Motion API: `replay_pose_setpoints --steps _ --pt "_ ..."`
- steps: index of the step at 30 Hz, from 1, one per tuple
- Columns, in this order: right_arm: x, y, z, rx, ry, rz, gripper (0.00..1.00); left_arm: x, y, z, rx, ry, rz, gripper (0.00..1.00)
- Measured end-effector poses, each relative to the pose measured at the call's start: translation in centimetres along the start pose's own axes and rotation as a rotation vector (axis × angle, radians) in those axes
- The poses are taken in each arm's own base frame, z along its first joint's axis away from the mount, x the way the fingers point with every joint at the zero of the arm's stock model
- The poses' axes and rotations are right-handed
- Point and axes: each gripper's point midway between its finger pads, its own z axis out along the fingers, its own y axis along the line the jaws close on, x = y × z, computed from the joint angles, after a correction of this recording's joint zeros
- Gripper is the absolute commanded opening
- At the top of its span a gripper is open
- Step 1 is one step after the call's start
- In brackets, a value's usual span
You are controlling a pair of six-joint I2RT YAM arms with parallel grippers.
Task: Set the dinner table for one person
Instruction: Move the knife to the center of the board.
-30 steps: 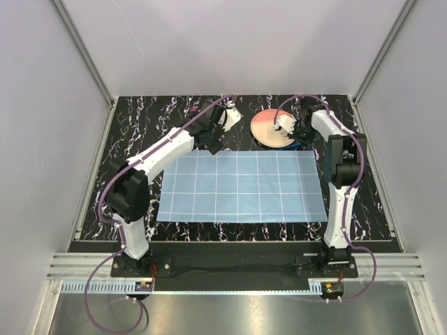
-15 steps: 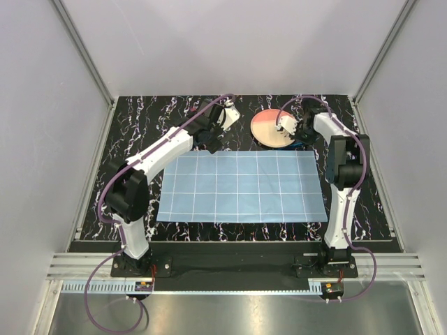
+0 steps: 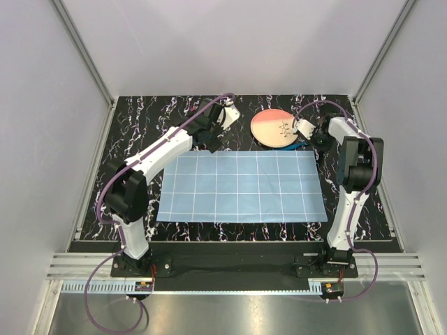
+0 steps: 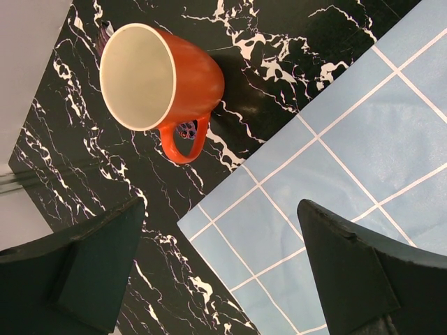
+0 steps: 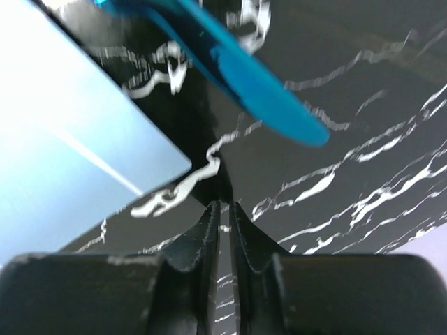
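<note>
The dinner table (image 3: 133, 139) is black with white marble streaks. A light-blue checked mat (image 3: 241, 185) lies on it, and a pink-orange plate (image 3: 274, 128) sits behind the mat's far right. In the left wrist view, an orange mug (image 4: 160, 77) with a cream inside stands on the table beside the mat's corner (image 4: 335, 153). My left gripper (image 4: 220, 279) is open and empty, just short of the mug. My right gripper (image 5: 223, 216) is shut and empty, low over the table by the mat's corner. A blue utensil handle (image 5: 237, 63) lies just ahead of it.
In the top view the left arm (image 3: 208, 142) covers the mug, and the right gripper (image 3: 311, 139) sits just right of the plate. Grey walls close in the table on three sides. The arm bases stand at the near edge.
My right gripper has moved off the plate to its right side, still low over the table. My left gripper has stayed in place.
</note>
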Motion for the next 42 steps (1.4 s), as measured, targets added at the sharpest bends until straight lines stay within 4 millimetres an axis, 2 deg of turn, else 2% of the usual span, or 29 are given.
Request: replay_pose_setpoints --steps 3,4,8,15,21,24,34,42 --pt "0.6 0.1 -0.3 0.000 0.006 0.014 0.33 0.0 0.1 0.0 -0.001 -0.001 -0.001 0.99" --pt "0.7 0.1 -0.3 -0.001 0.006 0.015 0.40 0.0 0.1 0.0 -0.002 0.000 -0.002 0.99" --pt "0.7 -0.3 -0.5 0.010 0.012 0.012 0.51 0.0 0.2 0.0 -0.003 0.000 -0.004 0.99" --pt "0.3 -1.2 -0.9 0.004 0.018 -0.063 0.54 0.1 0.2 0.0 -0.004 0.001 -0.012 0.99" --pt "-1.7 -4.5 -0.6 0.061 0.000 -0.169 0.54 0.1 0.3 0.0 -0.007 0.001 -0.025 0.99" --pt "-3.2 -5.2 -0.2 0.074 -0.009 -0.231 0.54 0.2 0.5 0.0 -0.009 0.001 -0.027 0.99" --pt "-7.3 -3.8 1.2 0.054 -0.028 -0.387 0.54 0.2 1.0 -0.2 -0.022 0.001 -0.026 0.99" --pt "-8.1 -3.5 1.3 0.053 -0.033 -0.406 0.54 0.3 1.6 -0.1 -0.035 0.003 -0.017 0.99"
